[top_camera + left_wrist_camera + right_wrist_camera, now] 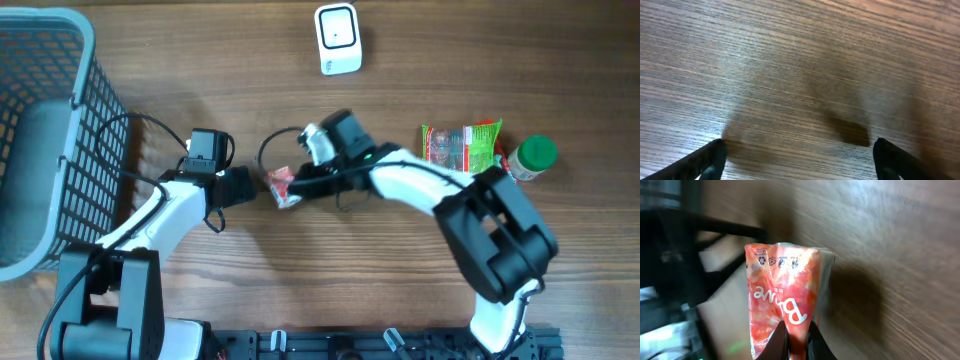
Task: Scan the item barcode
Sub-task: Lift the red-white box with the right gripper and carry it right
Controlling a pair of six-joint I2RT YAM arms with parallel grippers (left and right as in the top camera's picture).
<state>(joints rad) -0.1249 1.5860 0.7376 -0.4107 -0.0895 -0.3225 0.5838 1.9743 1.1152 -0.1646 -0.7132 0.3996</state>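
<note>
Wood-grain table (400,300), centre: the right gripper (797,341) is clamped on one end of a red snack packet (785,295), which sits between the two arms. Just beside it the left gripper (799,150) is spread wide, holding nothing. A white scanner (337,38) stands well apart, at the far edge.

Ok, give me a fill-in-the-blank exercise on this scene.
The right gripper is shut on a ___ packet.
The left gripper is open and holds ___.
The basket stands beside the ___ arm.
The jar has a ___ lid.
Missing: red; nothing; left; green.
</note>
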